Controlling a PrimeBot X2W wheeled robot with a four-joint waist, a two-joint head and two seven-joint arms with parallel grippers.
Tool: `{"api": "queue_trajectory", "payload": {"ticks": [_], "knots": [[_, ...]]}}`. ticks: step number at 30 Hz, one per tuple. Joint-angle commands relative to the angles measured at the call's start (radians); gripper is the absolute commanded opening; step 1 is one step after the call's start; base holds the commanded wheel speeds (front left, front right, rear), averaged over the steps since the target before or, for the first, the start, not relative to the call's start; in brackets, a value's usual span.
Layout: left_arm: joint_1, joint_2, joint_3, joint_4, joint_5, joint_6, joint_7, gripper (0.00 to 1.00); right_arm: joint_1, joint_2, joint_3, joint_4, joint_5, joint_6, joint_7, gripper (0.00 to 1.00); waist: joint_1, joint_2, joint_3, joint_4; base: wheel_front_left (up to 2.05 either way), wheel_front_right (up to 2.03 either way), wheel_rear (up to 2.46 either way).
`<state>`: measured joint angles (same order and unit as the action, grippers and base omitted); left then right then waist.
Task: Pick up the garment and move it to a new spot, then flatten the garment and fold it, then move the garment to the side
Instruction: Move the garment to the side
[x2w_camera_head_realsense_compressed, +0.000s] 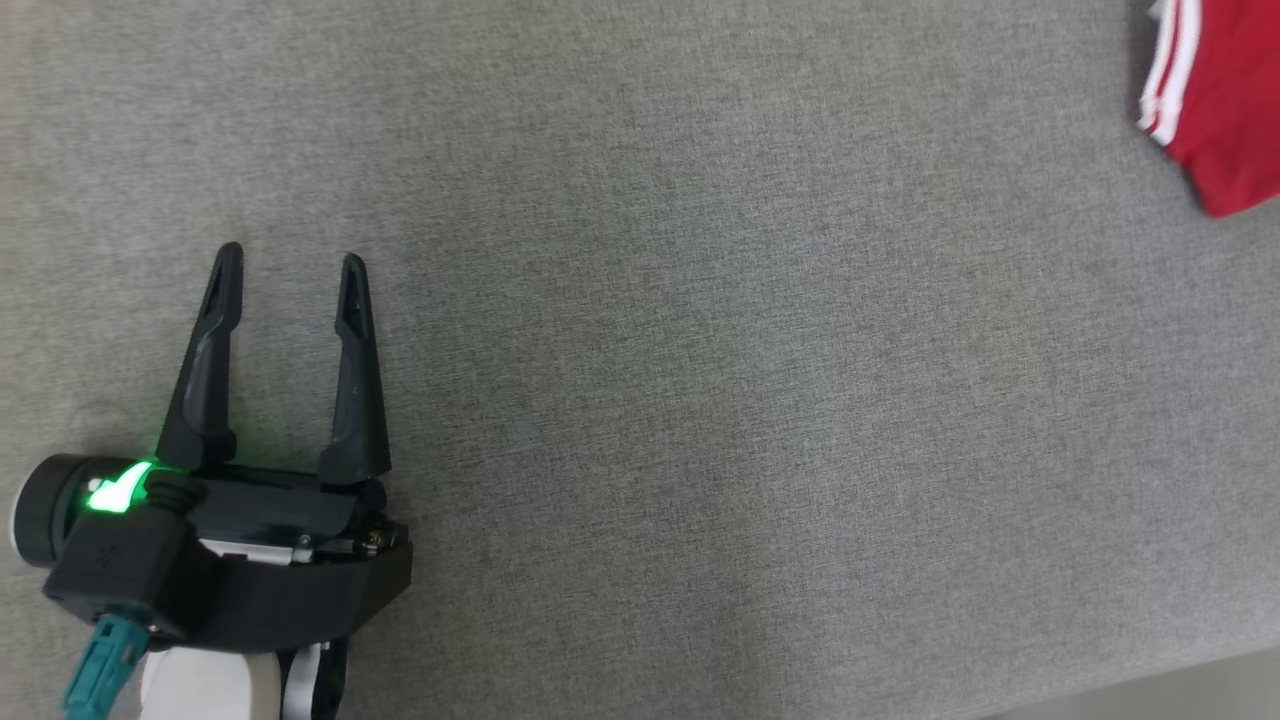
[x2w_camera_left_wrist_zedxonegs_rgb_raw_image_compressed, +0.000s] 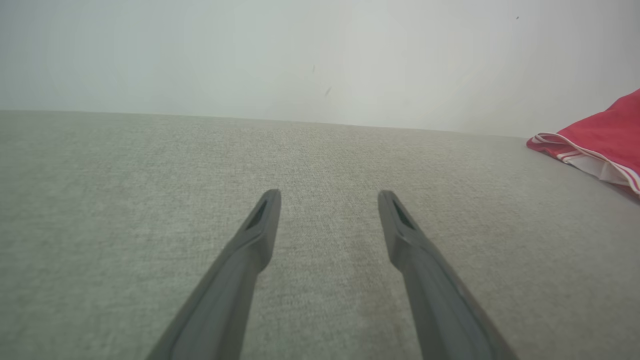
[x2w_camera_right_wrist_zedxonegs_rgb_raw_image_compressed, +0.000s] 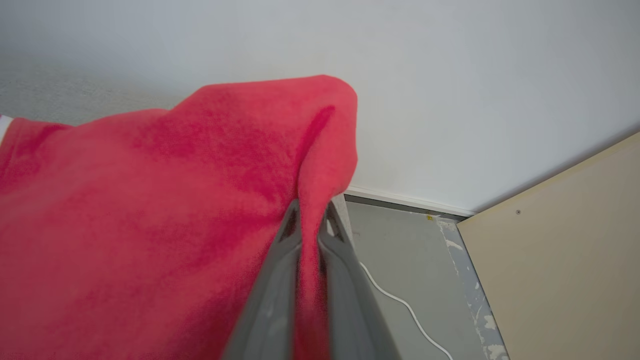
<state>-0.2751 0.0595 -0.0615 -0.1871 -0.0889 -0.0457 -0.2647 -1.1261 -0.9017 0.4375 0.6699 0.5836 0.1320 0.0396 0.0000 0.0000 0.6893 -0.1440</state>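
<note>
On the right, right tool (x2w_camera_right_wrist_zedxonegs_rgb_raw_image_compressed: 311, 207) pinches red garment (x2w_camera_right_wrist_zedxonegs_rgb_raw_image_compressed: 150, 200); left tool (x2w_camera_head_realsense_compressed: 291, 257) gapes empty.

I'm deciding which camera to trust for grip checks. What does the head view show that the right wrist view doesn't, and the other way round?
Head view adds: the left end effector, jaws open and empty.
Right wrist view adds: the right end effector shut on a fold of the red garment, plus a wall, a white cable on the floor and a beige panel.
Shared: the red garment, at the upper right corner in the head view, and the grey surface it lies on.
</note>
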Motion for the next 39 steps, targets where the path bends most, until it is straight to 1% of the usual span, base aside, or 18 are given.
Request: {"api": "queue_trajectory", "payload": {"ticks": [1,8,9,10,11,13,17,24,25,30,31,35,39], "knots": [[0.010,0.001,-0.003,0.019,0.009,-0.008,0.001,1.00,-0.017,-0.005,0.002,0.006,-0.006,-0.003,0.003,0.00,0.0000,0.0000,0.018,-0.016,0.00,0.00,0.00],[0.008,0.000,-0.006,0.026,0.009,-0.012,0.004,1.00,-0.073,-0.011,0.012,0.098,-0.027,-0.003,0.026,0.00,0.0000,0.0000,0.028,-0.006,0.00,0.00,0.00],[0.007,0.000,-0.007,0.027,0.009,-0.012,0.004,1.00,-0.084,-0.011,0.008,0.112,-0.034,-0.003,0.014,0.40,0.0000,0.0000,0.028,-0.004,0.00,0.00,0.00],[0.007,0.000,-0.007,0.029,0.008,-0.012,0.004,1.00,-0.094,-0.011,0.006,0.123,-0.042,-0.003,0.000,0.84,0.0000,0.0000,0.028,-0.002,0.00,0.00,0.00],[0.007,-0.001,-0.006,0.030,0.007,-0.011,0.004,1.00,-0.101,-0.008,0.002,0.140,-0.051,-0.003,-0.012,1.00,0.0000,0.0000,0.028,0.000,0.00,0.00,0.00],[0.005,-0.002,-0.008,0.030,0.006,-0.008,0.004,1.00,-0.111,0.002,-0.004,0.173,-0.064,-0.003,-0.031,1.00,0.0000,0.0000,0.024,0.005,0.00,0.00,0.00],[0.005,-0.003,-0.012,0.034,-0.004,-0.005,0.004,1.00,-0.134,0.016,-0.001,0.199,-0.089,-0.003,-0.079,1.00,0.0000,0.0000,0.003,0.013,0.00,0.00,0.00],[0.041,-0.004,0.010,0.046,-0.033,0.002,0.001,1.00,-0.117,0.062,0.016,0.192,-0.101,-0.003,-0.178,1.00,0.0000,0.0000,-0.100,0.029,0.00,0.00,0.00],[0.052,-0.005,0.018,0.052,-0.041,0.005,0.001,1.00,-0.097,0.082,0.025,0.179,-0.103,-0.003,-0.219,1.00,0.0000,0.0000,-0.144,0.036,0.00,0.00,0.00],[0.105,-0.007,0.043,0.071,-0.063,0.007,0.001,1.00,-0.032,0.131,0.030,0.130,-0.110,-0.003,-0.282,1.00,0.0000,0.0000,-0.260,0.056,0.00,0.00,0.00],[0.105,-0.007,0.043,0.071,-0.063,0.007,0.001,1.00,-0.032,0.131,0.030,0.130,-0.110,-0.003,-0.282,1.00,0.0000,0.0000,-0.260,0.056,0.00,0.00,0.00],[0.154,-0.008,0.062,0.086,-0.075,0.011,0.001,1.00,0.057,0.184,0.006,0.069,-0.118,-0.003,-0.302,1.00,0.0000,0.0000,-0.347,0.071,0.00,0.00,0.00],[0.200,-0.009,0.081,0.108,-0.091,0.013,0.001,1.00,0.181,0.247,-0.057,-0.026,-0.143,-0.003,-0.305,1.00,0.0000,0.0000,-0.422,0.082,0.00,0.00,0.00]]}}
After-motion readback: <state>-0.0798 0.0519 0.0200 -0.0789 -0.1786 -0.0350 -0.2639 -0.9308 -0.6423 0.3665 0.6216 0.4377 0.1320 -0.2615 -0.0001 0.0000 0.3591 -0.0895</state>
